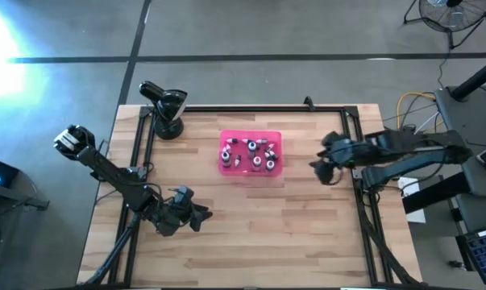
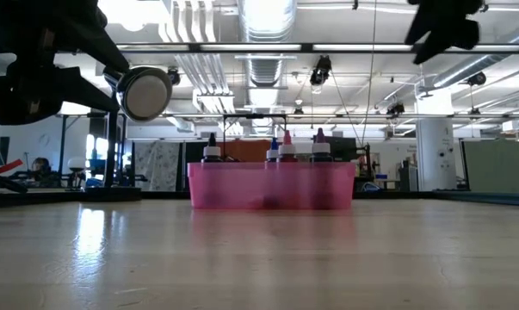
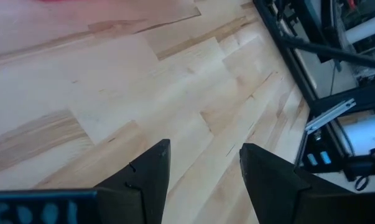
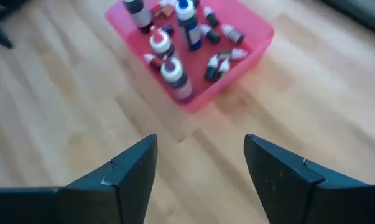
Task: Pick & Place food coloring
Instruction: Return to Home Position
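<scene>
Two grippers hover above the wooden table (image 1: 251, 242), and neither touches the pink tray (image 1: 251, 173). Nearest the table's front edge, the left gripper (image 1: 201, 214) sits well apart from the tray, off its front-left corner — fingers moderately spread, with only bare planks between them in the left wrist view. Farther back, the tray rests flat at mid-table with the food coloring bottles (image 1: 255, 155) inside it. Several larger bottles stand upright, and smaller ones lie on the tray floor. In the low view, four caps rise above the tray's rim. Level with the tray and near its right side, but apart from it, the right gripper (image 1: 317, 169) hangs raised over the table — fingers wide, empty, pointed toward the tray.
</scene>
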You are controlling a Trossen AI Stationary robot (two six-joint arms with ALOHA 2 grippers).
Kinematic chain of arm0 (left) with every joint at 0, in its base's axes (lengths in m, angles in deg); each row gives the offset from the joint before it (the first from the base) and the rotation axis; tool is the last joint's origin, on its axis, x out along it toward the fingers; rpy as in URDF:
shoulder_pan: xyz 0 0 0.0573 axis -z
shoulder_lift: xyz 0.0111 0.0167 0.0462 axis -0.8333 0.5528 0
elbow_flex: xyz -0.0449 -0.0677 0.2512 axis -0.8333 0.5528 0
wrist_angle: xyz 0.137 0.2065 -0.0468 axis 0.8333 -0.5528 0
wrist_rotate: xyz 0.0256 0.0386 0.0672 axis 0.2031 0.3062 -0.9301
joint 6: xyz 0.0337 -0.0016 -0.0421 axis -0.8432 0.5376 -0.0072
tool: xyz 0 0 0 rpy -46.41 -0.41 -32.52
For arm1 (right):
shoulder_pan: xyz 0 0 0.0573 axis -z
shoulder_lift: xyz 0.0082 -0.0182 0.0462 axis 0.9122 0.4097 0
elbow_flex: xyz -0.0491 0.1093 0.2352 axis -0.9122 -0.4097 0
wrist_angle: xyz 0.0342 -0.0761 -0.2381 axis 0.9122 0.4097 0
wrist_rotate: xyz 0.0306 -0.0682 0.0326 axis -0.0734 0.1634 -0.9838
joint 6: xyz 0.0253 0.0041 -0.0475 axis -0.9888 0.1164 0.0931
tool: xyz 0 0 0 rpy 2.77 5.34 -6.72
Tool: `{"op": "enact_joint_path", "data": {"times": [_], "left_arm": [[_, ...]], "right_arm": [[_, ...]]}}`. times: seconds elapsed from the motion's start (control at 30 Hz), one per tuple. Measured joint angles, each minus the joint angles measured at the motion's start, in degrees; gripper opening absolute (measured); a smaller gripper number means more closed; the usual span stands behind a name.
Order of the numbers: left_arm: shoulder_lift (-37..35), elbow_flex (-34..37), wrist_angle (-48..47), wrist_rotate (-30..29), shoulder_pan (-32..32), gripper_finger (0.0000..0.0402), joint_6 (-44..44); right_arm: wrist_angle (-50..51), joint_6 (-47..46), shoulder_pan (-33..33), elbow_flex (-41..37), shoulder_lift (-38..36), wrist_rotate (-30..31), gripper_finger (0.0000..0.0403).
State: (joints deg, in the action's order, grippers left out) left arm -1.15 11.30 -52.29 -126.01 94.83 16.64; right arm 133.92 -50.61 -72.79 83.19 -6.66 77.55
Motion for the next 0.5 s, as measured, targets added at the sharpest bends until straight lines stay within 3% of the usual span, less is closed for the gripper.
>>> {"op": "enact_joint_path", "data": {"times": [0.13,0.3,0.4,0.5], "left_arm": [[0.0,0.0,0.9,-1.4,-0.2,0.0170,1.1],[0.0,0.0,2.0,-1.8,-0.2,0.0170,1.3],[0.0,0.0,2.0,-1.8,-0.2,0.0170,2.1],[0.0,0.0,2.0,-1.8,-0.2,0.0170,4.0]], "right_arm": [[-1.0,-0.5,-1.9,-4.9,-8.0,-2.7,0.0236],[-4.1,1.9,-3.1,-12.9,-17.6,-1.3,0.0243],[-10.7,2.7,-3.3,-19.7,-24.1,-1.3,0.0246],[-23.7,7.0,-3.3,-27.3,-30.6,-7.0,0.0247]]}}
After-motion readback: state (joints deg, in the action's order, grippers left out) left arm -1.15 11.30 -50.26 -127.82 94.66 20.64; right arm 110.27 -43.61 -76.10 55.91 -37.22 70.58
